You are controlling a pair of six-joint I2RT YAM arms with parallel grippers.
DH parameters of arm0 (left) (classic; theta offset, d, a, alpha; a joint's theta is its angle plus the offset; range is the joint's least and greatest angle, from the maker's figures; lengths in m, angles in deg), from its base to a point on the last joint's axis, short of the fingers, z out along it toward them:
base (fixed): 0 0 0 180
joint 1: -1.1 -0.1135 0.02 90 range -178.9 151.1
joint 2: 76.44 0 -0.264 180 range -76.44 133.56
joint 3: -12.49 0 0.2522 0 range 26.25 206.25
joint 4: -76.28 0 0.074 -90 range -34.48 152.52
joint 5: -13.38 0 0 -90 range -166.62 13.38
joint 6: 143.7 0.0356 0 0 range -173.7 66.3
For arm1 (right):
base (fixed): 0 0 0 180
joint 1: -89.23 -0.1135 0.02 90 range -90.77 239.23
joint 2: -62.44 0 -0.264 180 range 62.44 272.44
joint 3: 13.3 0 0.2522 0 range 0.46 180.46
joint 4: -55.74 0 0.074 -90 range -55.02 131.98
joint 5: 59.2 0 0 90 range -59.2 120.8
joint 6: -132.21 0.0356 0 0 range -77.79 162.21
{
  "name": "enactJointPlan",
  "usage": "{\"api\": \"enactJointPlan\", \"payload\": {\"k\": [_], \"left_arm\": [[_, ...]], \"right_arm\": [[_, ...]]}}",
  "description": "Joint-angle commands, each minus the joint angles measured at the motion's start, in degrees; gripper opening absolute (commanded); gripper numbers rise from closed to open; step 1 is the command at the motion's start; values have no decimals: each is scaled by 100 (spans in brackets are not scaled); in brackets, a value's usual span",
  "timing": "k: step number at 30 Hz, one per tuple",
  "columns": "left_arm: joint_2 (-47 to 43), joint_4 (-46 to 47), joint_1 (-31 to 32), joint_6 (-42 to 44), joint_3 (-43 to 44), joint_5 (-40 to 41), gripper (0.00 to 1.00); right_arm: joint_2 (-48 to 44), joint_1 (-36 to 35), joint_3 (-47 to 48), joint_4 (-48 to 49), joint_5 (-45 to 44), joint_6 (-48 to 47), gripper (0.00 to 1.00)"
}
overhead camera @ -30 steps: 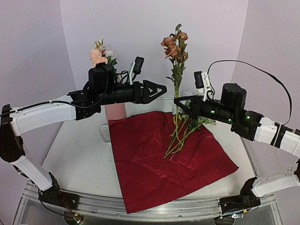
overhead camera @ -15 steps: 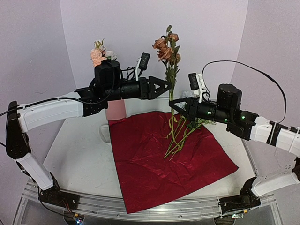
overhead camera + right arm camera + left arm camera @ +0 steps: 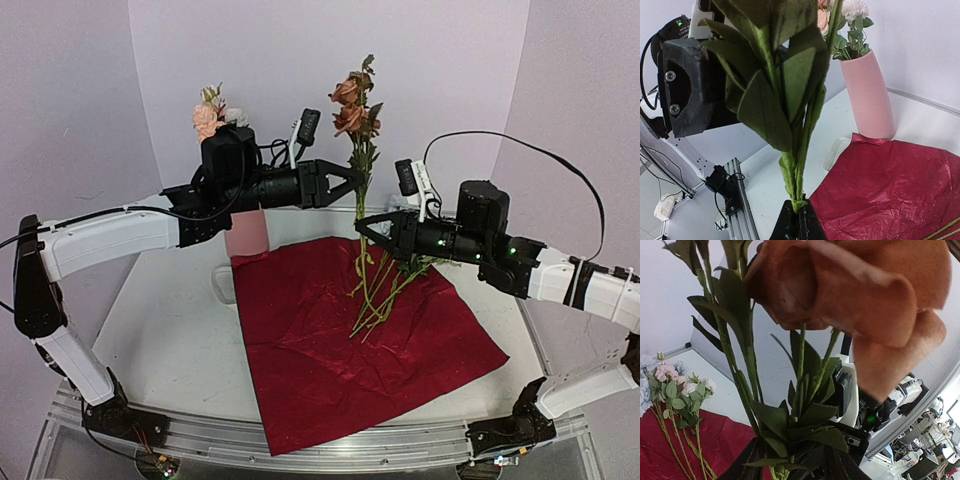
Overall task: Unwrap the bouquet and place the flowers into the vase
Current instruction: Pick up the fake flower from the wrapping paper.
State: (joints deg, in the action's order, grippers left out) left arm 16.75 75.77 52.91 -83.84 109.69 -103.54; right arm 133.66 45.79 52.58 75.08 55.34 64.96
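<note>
Right gripper [image 3: 362, 226] was pinching the thin green stem of an upright peach rose [image 3: 347, 93]. Left gripper [image 3: 352, 181] flanked the same stem, closure indeterminate. The matte, tapered vase [image 3: 247, 238] stood behind the crinkled red paper [image 3: 330, 350].

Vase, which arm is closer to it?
Left. The left arm crosses just in front of the vase; the right arm holds a flower well off to its right, over the red paper.

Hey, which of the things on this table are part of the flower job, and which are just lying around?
Job: rose stem held in the right tool; left tool around it; loose flowers; vase; red wrapping paper.
Lying about: small white object beside the paper.
</note>
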Motion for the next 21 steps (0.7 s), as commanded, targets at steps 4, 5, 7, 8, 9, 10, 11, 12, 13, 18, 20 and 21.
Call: {"api": "enactJointPlan", "payload": {"k": [4, 5, 7, 8, 9, 10, 11, 12, 13, 18, 20, 21], "left_arm": [[63, 409, 6, -33, 243, -83, 41], [69, 414, 4, -37, 243, -87, 41], [91, 422, 4, -39, 243, -94, 37], [90, 423, 4, -37, 228, -79, 35], [94, 428, 2, -36, 217, -58, 35], [104, 432, 2, -37, 207, -35, 36], [119, 432, 7, -44, 198, -14, 40], [135, 432, 6, -60, 190, -4, 46], [154, 431, 5, -80, 186, -9, 51], [157, 431, 4, -157, 106, 31, 70], [117, 432, 4, -151, 39, 126, 75], [97, 428, 4, -148, 4, 185, 77]], "right_arm": [[56, -35, 216, 364, 213, -7, 0], [59, -38, 213, 365, 217, -9, 0], [59, -34, 207, 364, 210, -15, 0], [55, -38, 203, 364, 204, -15, 0], [52, -40, 202, 364, 207, -18, 0], [53, -40, 202, 364, 209, -18, 0], [54, -41, 202, 364, 209, -16, 0], [52, -42, 202, 364, 207, -15, 0], [46, -42, 197, 364, 195, -15, 0], [-44, -42, 128, 369, 47, 2, 0], [-119, -42, 70, 372, -77, 10, 0], [-160, -42, 36, 367, -173, 16, 0]]}}
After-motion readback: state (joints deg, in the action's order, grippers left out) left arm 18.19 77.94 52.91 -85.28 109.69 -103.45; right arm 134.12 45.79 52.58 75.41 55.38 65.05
